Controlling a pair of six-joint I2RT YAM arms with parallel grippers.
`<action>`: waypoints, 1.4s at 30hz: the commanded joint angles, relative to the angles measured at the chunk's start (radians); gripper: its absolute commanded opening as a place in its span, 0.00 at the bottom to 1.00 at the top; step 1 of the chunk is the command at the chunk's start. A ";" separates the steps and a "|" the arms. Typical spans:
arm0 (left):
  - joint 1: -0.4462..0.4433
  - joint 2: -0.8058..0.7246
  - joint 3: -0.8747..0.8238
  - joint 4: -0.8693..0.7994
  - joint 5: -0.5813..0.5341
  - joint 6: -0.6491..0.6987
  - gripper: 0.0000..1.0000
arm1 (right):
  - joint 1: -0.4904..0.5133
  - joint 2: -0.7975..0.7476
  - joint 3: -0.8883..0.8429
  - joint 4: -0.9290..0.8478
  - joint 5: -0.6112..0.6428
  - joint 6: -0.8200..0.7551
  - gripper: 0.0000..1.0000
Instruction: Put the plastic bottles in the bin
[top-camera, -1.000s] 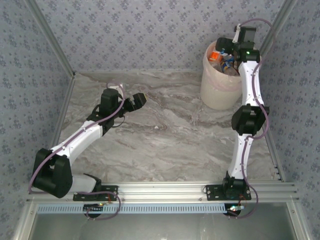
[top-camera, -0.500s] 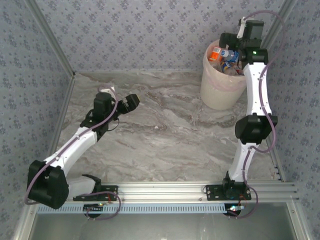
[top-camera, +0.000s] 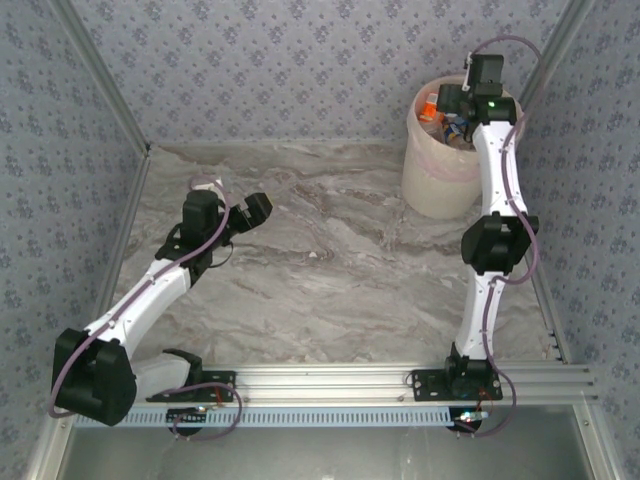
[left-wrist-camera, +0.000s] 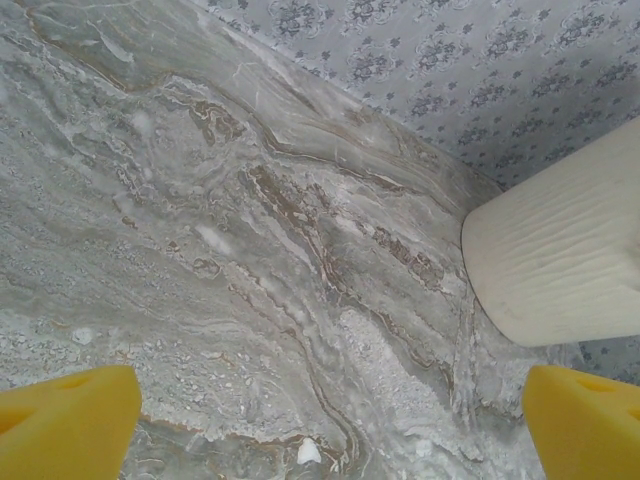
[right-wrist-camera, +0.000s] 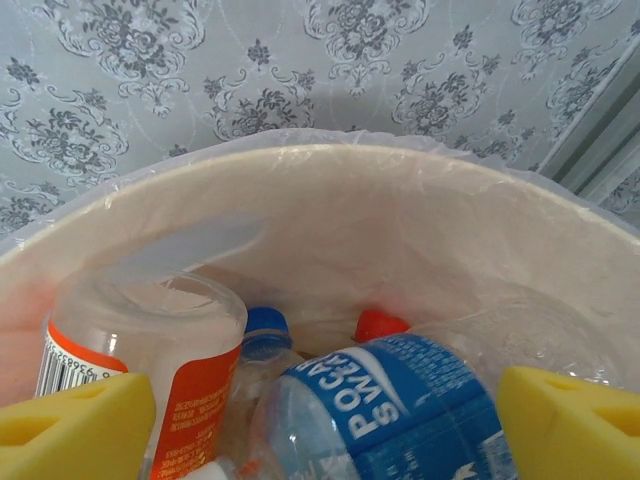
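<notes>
1. Bin (top-camera: 432, 190) at the far right corner of the grey marbled bench (top-camera: 330, 270): round, cream-white, upright, just beside the patterned back wall (top-camera: 300, 70). Thin pale bag (right-wrist-camera: 300, 140) draped over its rim.
2. Plastic bottles (top-camera: 445, 108) heaped inside the bin, with the heap close to the rim.
3. From the right wrist, on top of the heap: blue-label bottle (right-wrist-camera: 400, 410) lying on its side, white lettering facing up. Just beside it on the left, a clear orange-label bottle (right-wrist-camera: 185, 385), tilted. Behind these two, a blue cap (right-wrist-camera: 265, 322) and a red cap (right-wrist-camera: 378, 323) poking out near each other against the bin's inner wall.
4. Right fingers (right-wrist-camera: 75, 425), yellow-padded, spread wide above the mouth of the bin. Blue-label bottle below the gap between them, not pinched.
5. Right arm (top-camera: 490, 240) extended from its base at the near edge of the bench, wrist over the bin.
6. Left fingers (left-wrist-camera: 70, 425), also yellow-padded, spread wide, nothing pinched, only bare bench under the gap.
7. Left arm (top-camera: 150, 290) bent low over the left half of the bench, fingers pointing toward the bin but well apart from it. Ribbed outer wall of the bin at the right edge of the left wrist view.
</notes>
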 joint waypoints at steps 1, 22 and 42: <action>0.009 -0.025 0.004 -0.009 -0.023 -0.014 0.98 | -0.012 -0.122 -0.043 0.022 -0.040 -0.014 0.92; 0.142 -0.481 -0.159 -0.243 -0.899 0.196 0.98 | 0.047 -1.206 -1.577 0.842 -0.088 0.261 1.00; 0.317 0.048 -0.340 0.376 -0.636 0.508 0.98 | 0.015 -0.840 -2.003 1.192 0.082 0.129 1.00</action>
